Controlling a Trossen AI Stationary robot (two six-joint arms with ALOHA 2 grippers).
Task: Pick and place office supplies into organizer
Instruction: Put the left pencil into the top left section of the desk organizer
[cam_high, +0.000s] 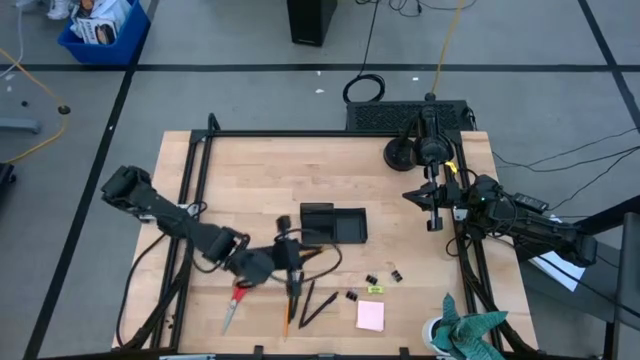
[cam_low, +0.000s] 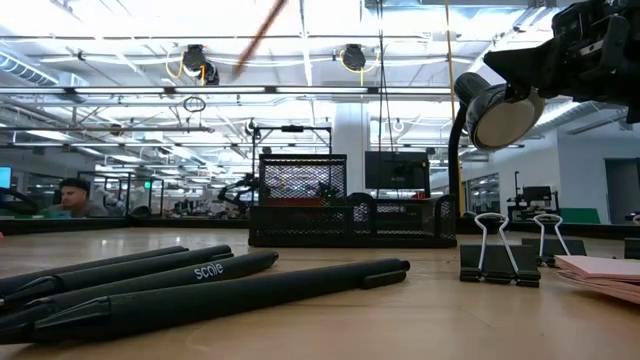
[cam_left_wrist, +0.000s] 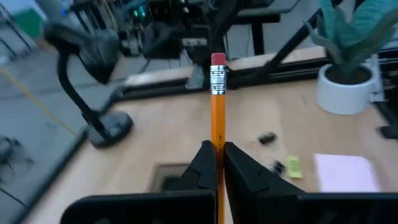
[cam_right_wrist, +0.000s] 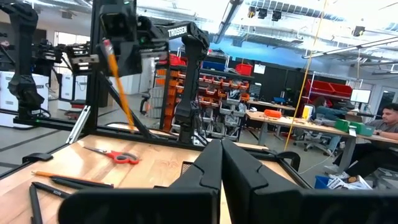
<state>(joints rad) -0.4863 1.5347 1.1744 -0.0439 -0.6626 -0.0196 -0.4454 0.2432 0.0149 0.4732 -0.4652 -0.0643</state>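
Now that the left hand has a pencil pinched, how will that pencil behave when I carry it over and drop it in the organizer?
The orange pencil looks stiff and light. The left hand pinches it partway along, so it may pivot. On release it could roll, or overhang the shallow organizer.

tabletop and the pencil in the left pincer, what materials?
Tabletop: looks like light wood, butcher-block style; pale strips with visible grain, matte.
Pencil in the left pincer: likely painted wood, glossy orange, with a ridged metal ferrule and pink-red eraser.
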